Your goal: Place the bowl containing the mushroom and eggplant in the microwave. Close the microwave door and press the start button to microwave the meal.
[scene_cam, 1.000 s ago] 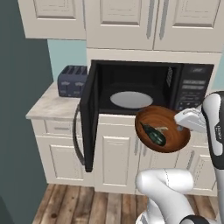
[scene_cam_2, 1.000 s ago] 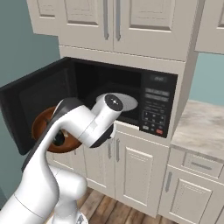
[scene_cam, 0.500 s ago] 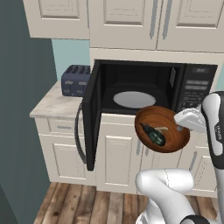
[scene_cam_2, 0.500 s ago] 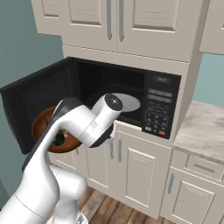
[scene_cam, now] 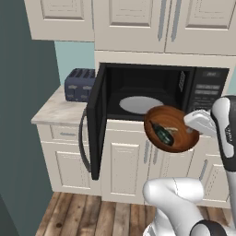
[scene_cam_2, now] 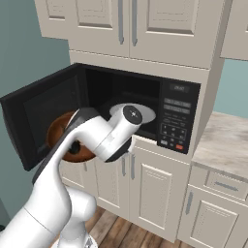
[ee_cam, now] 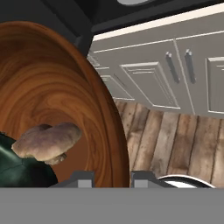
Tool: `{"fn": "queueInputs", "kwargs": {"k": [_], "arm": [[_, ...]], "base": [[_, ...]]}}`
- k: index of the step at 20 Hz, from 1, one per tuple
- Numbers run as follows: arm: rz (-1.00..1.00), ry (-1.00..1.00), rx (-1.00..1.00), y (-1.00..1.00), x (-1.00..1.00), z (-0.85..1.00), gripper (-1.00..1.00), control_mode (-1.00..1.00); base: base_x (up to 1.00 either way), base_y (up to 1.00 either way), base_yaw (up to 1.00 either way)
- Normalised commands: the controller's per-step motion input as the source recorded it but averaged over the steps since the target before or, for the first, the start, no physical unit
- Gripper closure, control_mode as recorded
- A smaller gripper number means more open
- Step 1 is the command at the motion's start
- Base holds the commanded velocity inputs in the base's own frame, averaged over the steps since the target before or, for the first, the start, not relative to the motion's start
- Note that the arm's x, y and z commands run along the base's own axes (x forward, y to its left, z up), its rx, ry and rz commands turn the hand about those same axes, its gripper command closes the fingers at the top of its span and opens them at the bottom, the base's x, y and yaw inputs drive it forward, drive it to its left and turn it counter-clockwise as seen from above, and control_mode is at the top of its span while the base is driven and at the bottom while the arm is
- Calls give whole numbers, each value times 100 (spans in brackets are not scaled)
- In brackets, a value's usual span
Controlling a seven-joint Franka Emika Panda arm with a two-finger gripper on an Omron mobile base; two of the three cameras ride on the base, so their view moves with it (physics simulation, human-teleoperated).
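Note:
The reddish-brown bowl (scene_cam: 177, 120) hangs tilted in the air just below and in front of the open microwave (scene_cam: 206, 90). My gripper (scene_cam: 189, 123) is shut on its right rim. The dark glossy eggplant (scene_cam: 162, 132) lies inside it. In the hand view the bowl's rim (ee_cam: 114, 144) runs between my gripper's (ee_cam: 111, 179) two tips, with the pale mushroom (ee_cam: 46, 142) resting on the eggplant (ee_cam: 19, 170). The microwave door (scene_cam: 94, 120) stands swung out to the left, and the white turntable (scene_cam: 139, 104) is bare. From the right, the bowl (scene_cam_2: 59, 131) shows behind my arm, before the door (scene_cam_2: 36, 118).
A dark blue-grey toaster (scene_cam: 79, 85) sits on the marble counter (scene_cam: 55, 110) left of the door. Cream cabinets (scene_cam: 133, 23) hang above the microwave, with lower cabinets (ee_cam: 148, 83) under it. A second counter (scene_cam_2: 227, 145) lies right of the keypad (scene_cam_2: 175, 127).
The whole picture has shifted slightly, so the camera has moved with the base. The bowl stays held at the same spot relative to my arm.

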Motion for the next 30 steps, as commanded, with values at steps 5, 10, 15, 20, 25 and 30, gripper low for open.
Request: {"fn": "queueInputs", "kwargs": {"k": [5,10,15,20,25,30], "arm": [[-27,0,0,-2,63,0,100,-100],[-15,0,0,0,44,0,100,-100],[-1,0,-1,-1,19,-1,100,-100],[-7,0,0,-5,39,0,100,-100],[-8,0,0,-4,54,-5,100,-100],[-10,-2,0,0,47,-23,100,-100]], "base": [[0,0,0],[0,0,0],[0,0,0],[0,0,0],[0,0,0],[0,0,0]]}}
